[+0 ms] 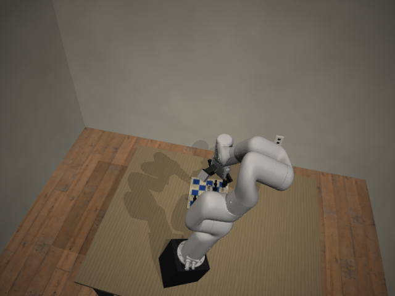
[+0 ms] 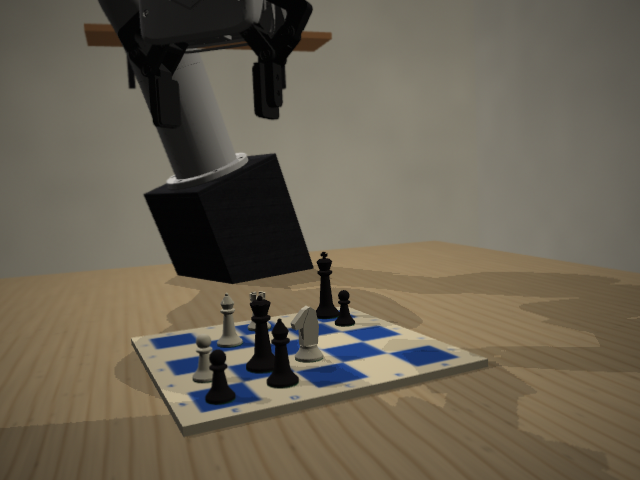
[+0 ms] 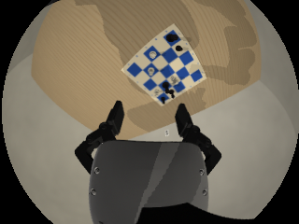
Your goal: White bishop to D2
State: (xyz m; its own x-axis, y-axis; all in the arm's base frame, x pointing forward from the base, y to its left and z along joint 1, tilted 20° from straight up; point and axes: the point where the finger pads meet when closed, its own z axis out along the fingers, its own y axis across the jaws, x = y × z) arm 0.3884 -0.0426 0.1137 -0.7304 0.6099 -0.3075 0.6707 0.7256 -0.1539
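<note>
A small blue and cream chessboard (image 2: 305,364) lies on the tan mat. The white bishop (image 2: 227,320) stands upright near the board's far left side. My gripper (image 2: 216,100) is open and empty, high above the board's near left edge. In the wrist view the open fingers frame bare mat, with the board (image 3: 164,65) far below and ahead. From the top view the gripper (image 1: 218,173) hangs over the board's far edge (image 1: 207,189); my arm hides the board's near part.
Around the bishop stand a white pawn (image 2: 203,358), a white knight (image 2: 307,333), a black queen (image 2: 261,335), a black bishop (image 2: 281,355), a black pawn (image 2: 219,378), a black king (image 2: 324,285) and another black pawn (image 2: 343,308). My black base block (image 2: 230,219) stands behind.
</note>
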